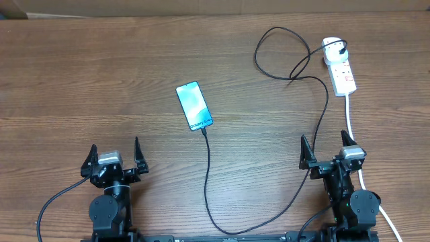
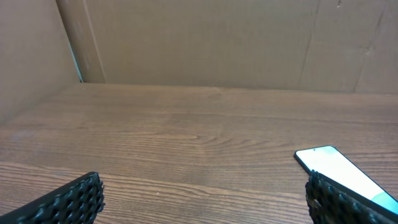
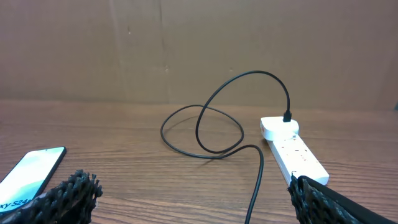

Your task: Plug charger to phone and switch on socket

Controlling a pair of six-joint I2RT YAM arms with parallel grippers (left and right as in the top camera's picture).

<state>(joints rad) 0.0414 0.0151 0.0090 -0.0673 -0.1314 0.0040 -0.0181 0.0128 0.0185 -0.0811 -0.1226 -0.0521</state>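
While both grippers, left (image 1: 115, 159) and right (image 1: 328, 153), hover open above the table, the charger (image 1: 209, 181) appears plugged into phone and socket (image 1: 339, 66), whose switch state is unclear.

I see a light-blue-screened slim phone (image 1: 195, 105), thin black charger cable (image 1: 207, 181), white red-marked socket strip (image 1: 339, 67), brown wood-grain table (image 1: 80, 87).
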